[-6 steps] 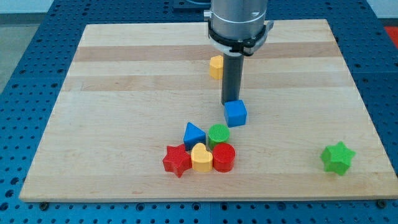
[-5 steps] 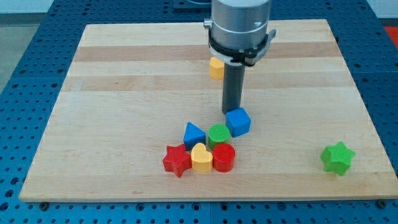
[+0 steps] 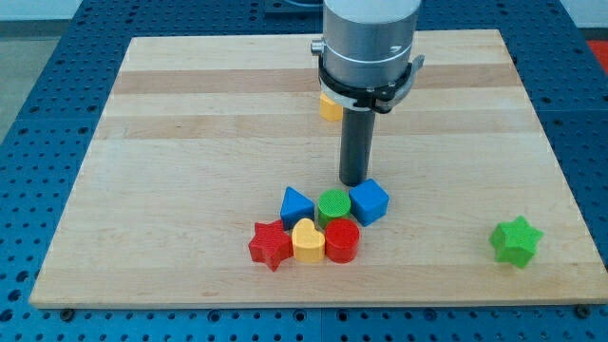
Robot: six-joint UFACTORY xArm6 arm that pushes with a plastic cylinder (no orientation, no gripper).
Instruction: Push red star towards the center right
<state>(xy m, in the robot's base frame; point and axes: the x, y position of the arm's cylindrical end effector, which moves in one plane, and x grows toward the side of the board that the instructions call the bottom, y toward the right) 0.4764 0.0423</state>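
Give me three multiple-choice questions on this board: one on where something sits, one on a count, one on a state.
1. Where is the green star?
A. view's bottom right
B. view's top left
C. in the cluster

2. How many blue blocks show?
A. one
B. two
C. four

3. My tip is
A. on the red star
B. just behind the blue cube
C. beyond the board

Answers: 1 A, it sits alone there. 2 B, the blue cube and blue triangle. 3 B, the rod ends at the cube's far side.
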